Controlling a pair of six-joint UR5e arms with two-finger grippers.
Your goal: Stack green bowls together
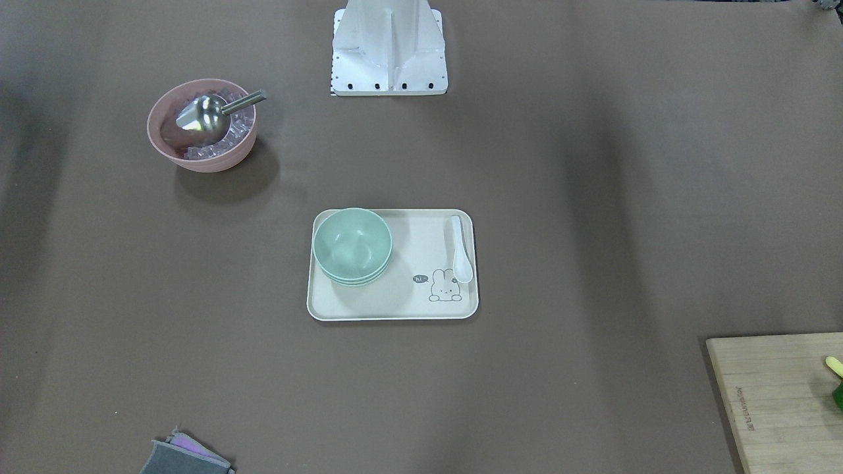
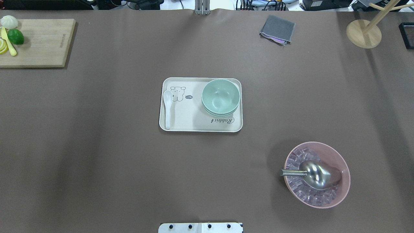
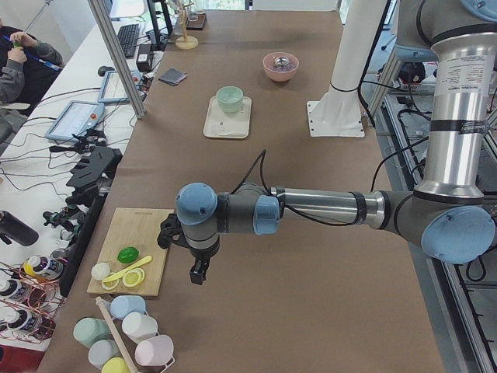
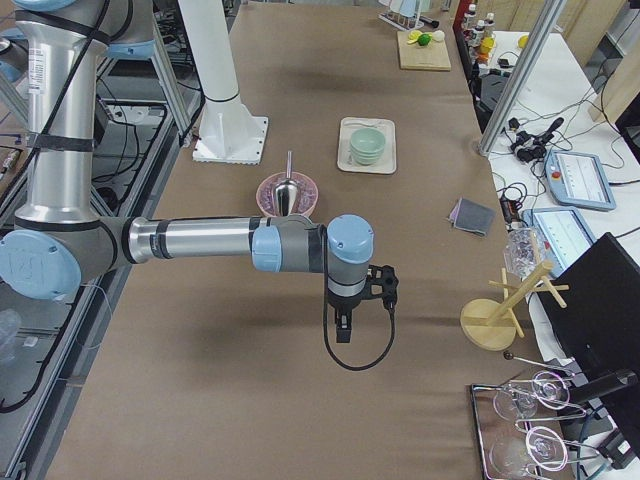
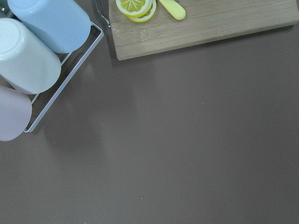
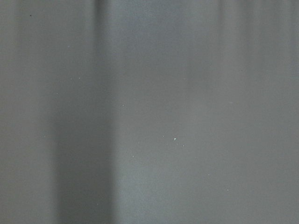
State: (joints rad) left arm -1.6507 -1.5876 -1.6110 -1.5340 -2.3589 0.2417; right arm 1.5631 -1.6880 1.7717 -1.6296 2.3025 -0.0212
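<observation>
We see the green bowls nested in one stack on the tray, at its far right corner. A white spoon lies along the tray's left edge. Nearer the robot, to the right, sits a pink bowl with ice and a scoop. Both arms are well apart from the tray: the left gripper hangs beside the board, and the right gripper hangs over bare worktop. We cannot tell how either's jaws stand.
</observation>
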